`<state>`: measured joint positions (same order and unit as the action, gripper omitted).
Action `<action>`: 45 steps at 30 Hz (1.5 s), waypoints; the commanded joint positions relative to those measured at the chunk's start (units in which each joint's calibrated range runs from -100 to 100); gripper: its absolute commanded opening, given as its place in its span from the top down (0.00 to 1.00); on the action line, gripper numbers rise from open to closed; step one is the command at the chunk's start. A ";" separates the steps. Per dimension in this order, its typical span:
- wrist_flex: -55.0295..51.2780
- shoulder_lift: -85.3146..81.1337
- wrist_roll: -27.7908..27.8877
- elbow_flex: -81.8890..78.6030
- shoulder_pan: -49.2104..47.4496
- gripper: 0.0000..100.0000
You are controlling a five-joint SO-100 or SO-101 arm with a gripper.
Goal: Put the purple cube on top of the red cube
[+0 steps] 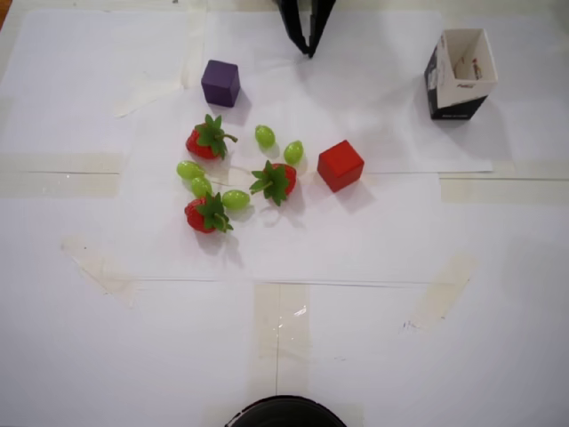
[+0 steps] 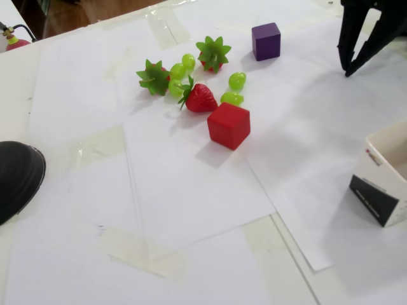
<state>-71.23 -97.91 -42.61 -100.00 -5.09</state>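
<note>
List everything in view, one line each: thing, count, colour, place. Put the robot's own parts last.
purple cube: 1, dark purple, upper left of the fruit cluster in the overhead view, standing alone.
red cube: 1, bright red, right of the cluster, apart from the purple cube.
strawberries: 3, red with green leaves, among the grapes.
grapes: 5, light green, scattered between the strawberries.
carton: 1, white and black, open-topped, upper right in the overhead view.
paper sheets: white, taped over the table.
dark round object: 1, black, at the left edge in the fixed view.
claw: 1, black, closed and empty, at the top edge.
</note>
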 commanded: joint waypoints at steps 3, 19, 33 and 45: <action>3.09 2.73 -2.10 7.73 1.56 1.00; -4.84 37.12 -1.27 55.91 10.53 1.00; -17.42 60.76 0.73 78.27 17.74 1.00; -17.66 83.55 1.66 85.36 19.87 1.00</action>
<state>-88.22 -20.13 -41.59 -21.18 13.63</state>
